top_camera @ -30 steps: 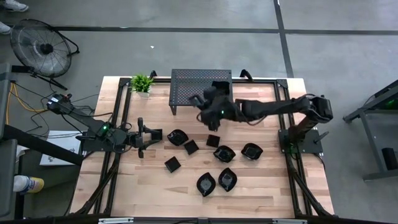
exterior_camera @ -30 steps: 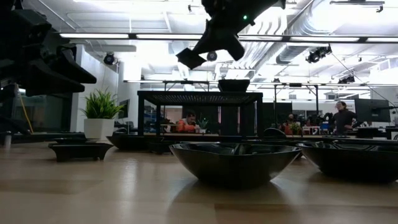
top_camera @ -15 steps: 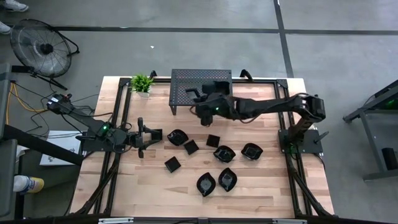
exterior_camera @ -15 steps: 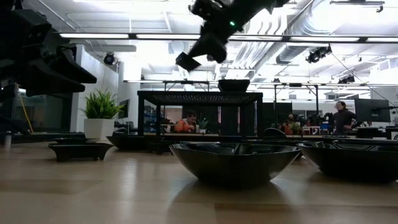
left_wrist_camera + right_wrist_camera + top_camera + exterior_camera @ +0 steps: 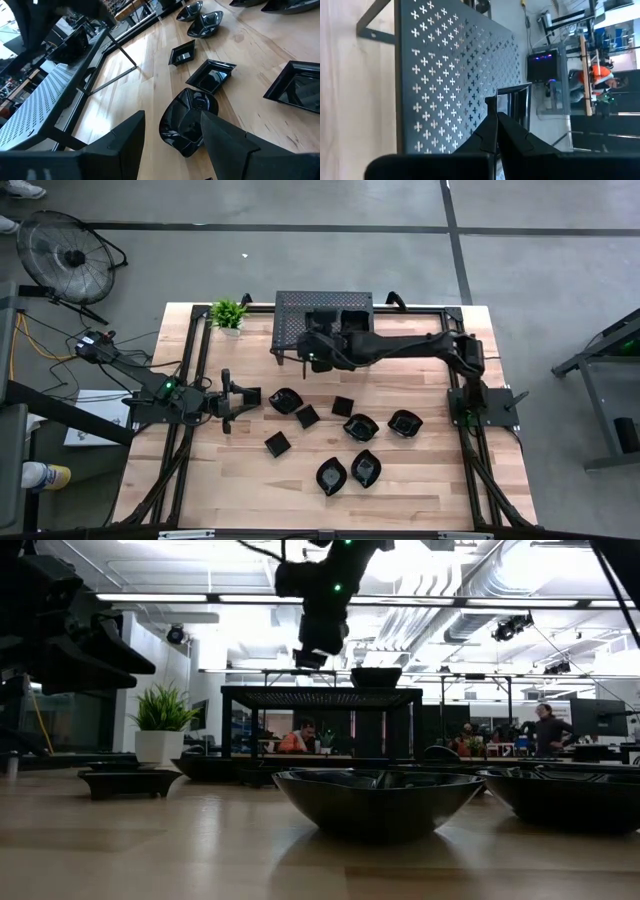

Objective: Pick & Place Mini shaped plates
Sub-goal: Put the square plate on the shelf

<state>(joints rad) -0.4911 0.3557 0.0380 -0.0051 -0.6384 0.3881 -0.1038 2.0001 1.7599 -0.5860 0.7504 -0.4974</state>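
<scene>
A square glossy black plate point(image 5: 512, 102) is pinched edge-on in the closed right gripper point(image 5: 496, 120), poised over the perforated metal stand point(image 5: 300, 308), seemingly for placement. Nine more plates point(image 5: 360, 426) lie on the wooden table point(image 5: 430, 480). The left gripper point(image 5: 172, 125) waits, jaws apart, empty, beside a roundish plate point(image 5: 187, 120)

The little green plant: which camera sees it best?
The low view: the plant stands side-on there, leaves and white pot clear. The high view shows mostly its leafy top at the table's far corner, beside the perforated stand. Neither wrist view shows it.
</scene>
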